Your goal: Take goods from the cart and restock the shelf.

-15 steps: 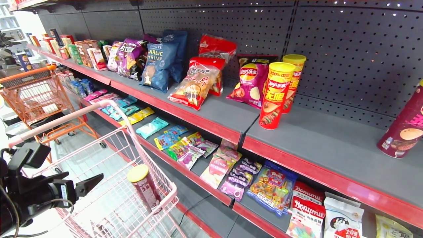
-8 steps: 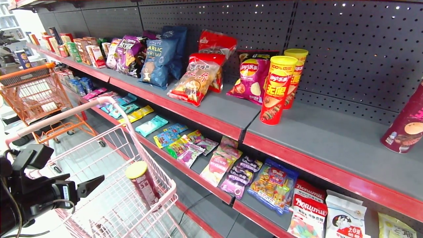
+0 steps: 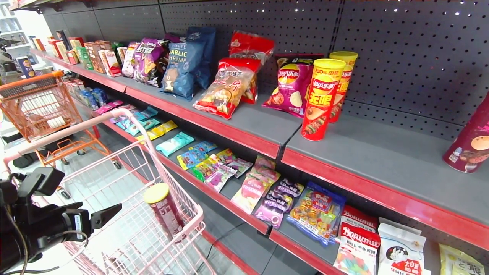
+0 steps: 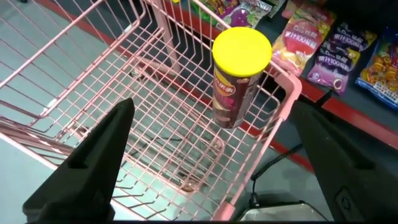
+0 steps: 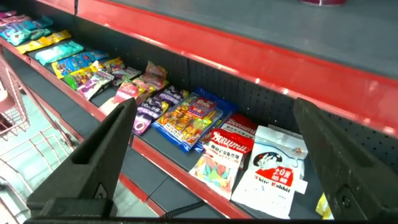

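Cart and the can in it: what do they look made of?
Cart: metal wire, it seems, with a glossy pink coating; thin welded grid, tubular handle. Can: likely printed cardboard tube, smooth maroon wrap; lid looks like matte yellow plastic.

free: upper shelf (image 3: 382, 160) bare between red canisters (image 3: 320, 100) and maroon canister (image 3: 471, 141) at right | obstacle: pink cart (image 3: 68, 136) wire walls around yellow-lidded can (image 3: 163, 209), top open

1. The upper shelf (image 3: 366, 156) in front of me carries leaning snack bags (image 3: 225, 91), two upright yellow-lidded chip cans (image 3: 320, 101) and a dark red can (image 3: 471, 141) well off to the right.
2. Flat candy packets (image 3: 214, 172) lie in rows on the lower shelf (image 3: 229, 207).
3. Beside my left arm, the pink cart (image 3: 126, 229) stands on the floor (image 3: 100, 165). One maroon can (image 3: 164, 210) is in its corner nearest the shelf.
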Controlling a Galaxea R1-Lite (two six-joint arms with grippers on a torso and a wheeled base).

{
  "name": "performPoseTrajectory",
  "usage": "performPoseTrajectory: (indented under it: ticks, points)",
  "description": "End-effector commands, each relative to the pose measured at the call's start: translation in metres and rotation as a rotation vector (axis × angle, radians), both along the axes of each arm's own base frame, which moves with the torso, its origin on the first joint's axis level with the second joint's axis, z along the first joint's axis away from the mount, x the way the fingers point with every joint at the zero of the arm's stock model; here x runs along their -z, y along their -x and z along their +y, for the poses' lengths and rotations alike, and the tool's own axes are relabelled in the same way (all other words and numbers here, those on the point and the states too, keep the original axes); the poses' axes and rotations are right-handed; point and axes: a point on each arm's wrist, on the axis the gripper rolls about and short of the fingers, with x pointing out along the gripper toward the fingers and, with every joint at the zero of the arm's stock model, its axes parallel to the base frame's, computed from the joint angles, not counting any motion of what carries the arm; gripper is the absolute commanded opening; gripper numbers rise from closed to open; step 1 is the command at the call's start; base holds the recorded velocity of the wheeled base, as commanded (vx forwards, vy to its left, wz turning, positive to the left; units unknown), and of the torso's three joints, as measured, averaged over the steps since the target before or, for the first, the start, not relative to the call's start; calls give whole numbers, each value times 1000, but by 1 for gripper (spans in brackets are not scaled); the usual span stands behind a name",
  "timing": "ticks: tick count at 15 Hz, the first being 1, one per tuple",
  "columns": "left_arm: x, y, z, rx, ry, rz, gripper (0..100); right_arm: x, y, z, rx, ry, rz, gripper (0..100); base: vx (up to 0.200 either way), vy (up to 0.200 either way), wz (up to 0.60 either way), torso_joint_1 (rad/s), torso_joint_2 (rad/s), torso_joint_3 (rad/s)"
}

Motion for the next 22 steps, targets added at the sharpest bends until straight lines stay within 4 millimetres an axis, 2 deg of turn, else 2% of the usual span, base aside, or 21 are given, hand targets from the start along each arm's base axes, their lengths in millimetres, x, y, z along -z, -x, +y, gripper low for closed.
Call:
performPoseTrajectory:
  ticks: [1, 4, 10, 14, 22]
  points:
    - [0, 0, 0, -1, 0, 1, 100, 0, 0, 0, -1, 0, 1, 100, 0, 0, 0, -129, 349, 217]
    - [0, 0, 0, -1, 0, 1, 100, 0, 0, 0, 0, 0, 1, 100, 0, 0, 0, -124, 328, 194]
    - [1, -1, 0, -1, 1, 4, 100, 0, 0, 0, -1, 0, 1, 100, 0, 0, 0, -11, 32, 16]
    - [4, -5, 1, 0, -2, -5, 100, 0, 0, 0, -1, 0, 1, 100, 0, 0, 0, -113, 329, 204]
    - [25, -28, -6, 54, 5, 24, 100, 0, 0, 0, -1, 2, 1, 100, 0, 0, 0, -13, 36, 22]
